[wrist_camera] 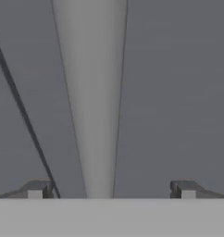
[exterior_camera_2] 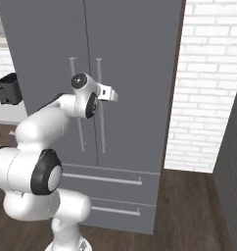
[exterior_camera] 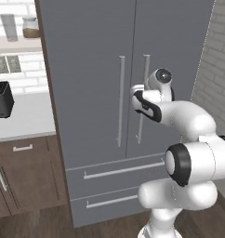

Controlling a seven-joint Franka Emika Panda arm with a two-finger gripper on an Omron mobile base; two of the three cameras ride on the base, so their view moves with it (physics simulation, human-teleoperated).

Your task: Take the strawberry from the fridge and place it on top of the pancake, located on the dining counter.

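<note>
The tall grey fridge [exterior_camera: 86, 93] [exterior_camera_2: 135, 59] stands with both doors shut. My gripper [exterior_camera_2: 112, 94] reaches up to the right door's vertical bar handle [exterior_camera: 144, 69] [exterior_camera_2: 99, 122]. In the hand view that handle [wrist_camera: 93, 102] runs up between my two fingertips [wrist_camera: 37, 190], which stand wide apart on either side of it, and my gripper [wrist_camera: 111, 190] is open and holds nothing. The dark door seam [wrist_camera: 21, 111] slants along the left. The strawberry, the pancake and the dining counter are out of view.
A black toaster [exterior_camera: 2, 100] [exterior_camera_2: 8, 88] sits on the white counter [exterior_camera: 26, 116] left of the fridge, above brown cabinets [exterior_camera: 26, 172]. Two fridge drawers [exterior_camera: 119, 172] lie below the doors. A brick wall [exterior_camera_2: 208, 98] flanks the right side.
</note>
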